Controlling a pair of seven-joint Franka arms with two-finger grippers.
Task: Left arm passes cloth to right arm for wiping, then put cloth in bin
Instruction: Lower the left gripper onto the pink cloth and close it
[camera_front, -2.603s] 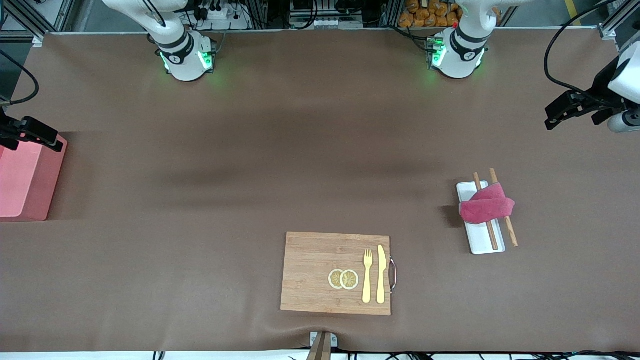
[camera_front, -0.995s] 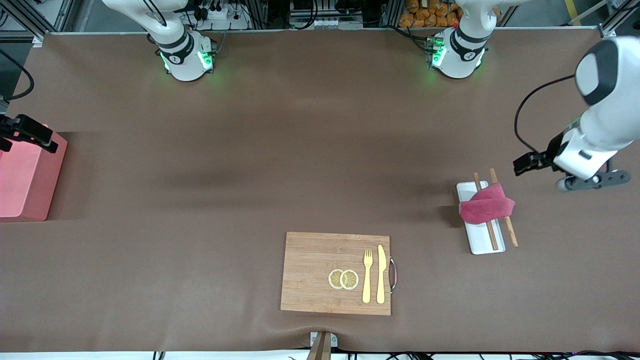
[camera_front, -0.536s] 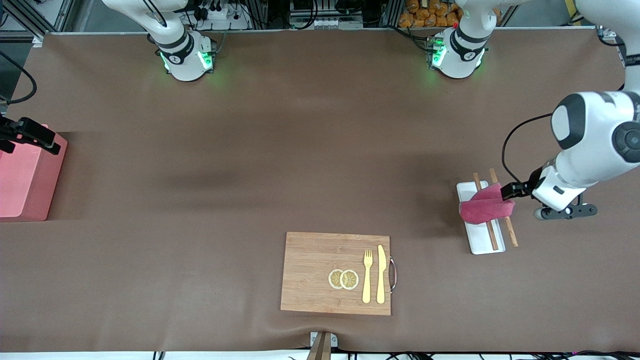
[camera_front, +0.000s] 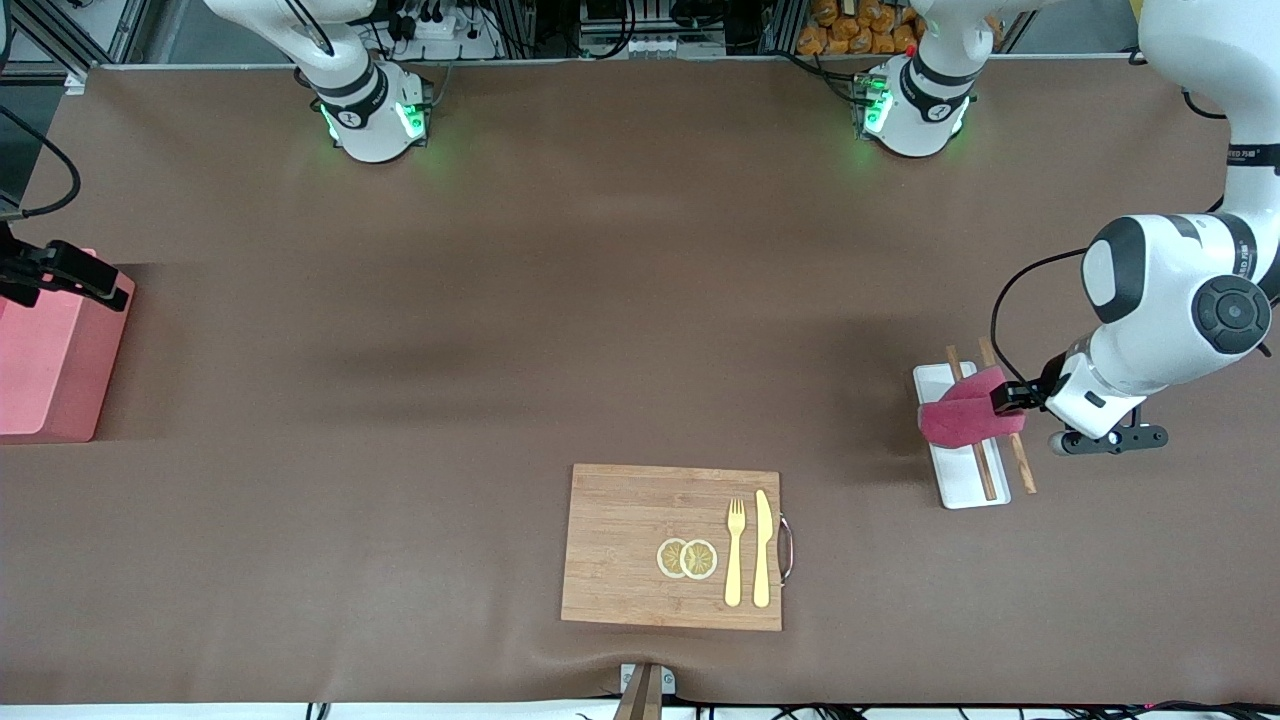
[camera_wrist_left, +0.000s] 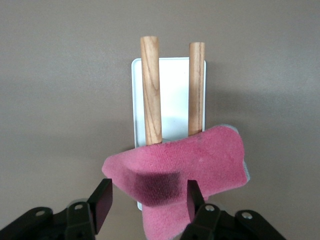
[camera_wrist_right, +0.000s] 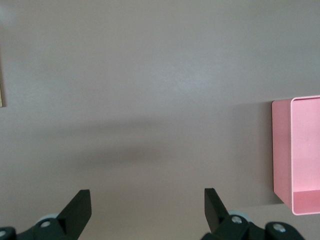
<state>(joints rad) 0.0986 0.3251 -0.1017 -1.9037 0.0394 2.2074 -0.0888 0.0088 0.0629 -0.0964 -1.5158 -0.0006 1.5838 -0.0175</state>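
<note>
A: Two grippers are mine. How does each stand?

B: My left gripper (camera_wrist_left: 147, 200) hangs low over the cloth (camera_front: 965, 418), fingers (camera_wrist_left: 103, 200) spread wide, one on each flank of the bunched end, with no pinch on it. In the front view that gripper (camera_front: 1004, 398) sits at the cloth's edge toward the left arm's end of the table. My right gripper (camera_wrist_right: 145, 210) waits with fingers spread over bare table just beside the bin (camera_wrist_right: 296, 154); in the front view it (camera_front: 85, 275) shows at the bin's (camera_front: 50, 360) upper corner.

A: Where is the cloth?

B: It lies draped across two sticks (camera_wrist_left: 151, 90) above the tray (camera_front: 955, 485), near the left arm's end of the table. Both sticks are held up clear of the tray, like the bars of a rack.

A: And the bin?

B: At the right arm's end of the table, well apart from the cloth, upright, with what shows of its inside bare.

A: What else lies on the table?

B: A board (camera_front: 620, 545) lies nearest the front camera, between the two ends. On it rest two lemon slices (camera_front: 687, 558), touching, with a fork (camera_front: 735, 552) and a knife (camera_front: 762, 548) side by side next to them.
</note>
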